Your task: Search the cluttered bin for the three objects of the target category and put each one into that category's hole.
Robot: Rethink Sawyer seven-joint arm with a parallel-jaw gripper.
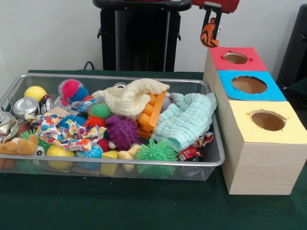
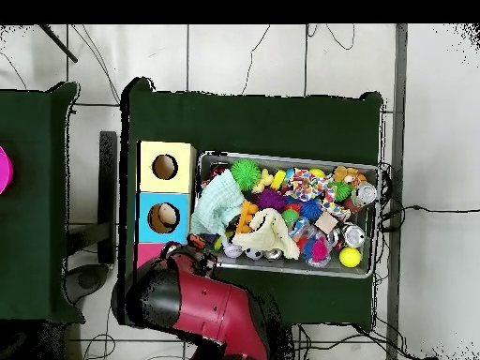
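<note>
The black gripper [image 1: 211, 29] pinches an orange black-striped plush tiger [image 1: 208, 36] up and to the left of the red-topped wooden box's hole [image 1: 235, 58]; below-left, the silver wire-mesh basket [image 1: 115, 78].

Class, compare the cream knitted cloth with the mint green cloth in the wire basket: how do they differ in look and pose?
The cream knitted cloth is pale yellow-white with a chunky ribbed knit; the mint green cloth is pale green with a fine waffle weave. The cream one is twisted into a rope-like bundle on top of the toys; the green one lies looser and flatter against the basket's box-side end. Both are soft fabrics resting on the clutter.
</note>
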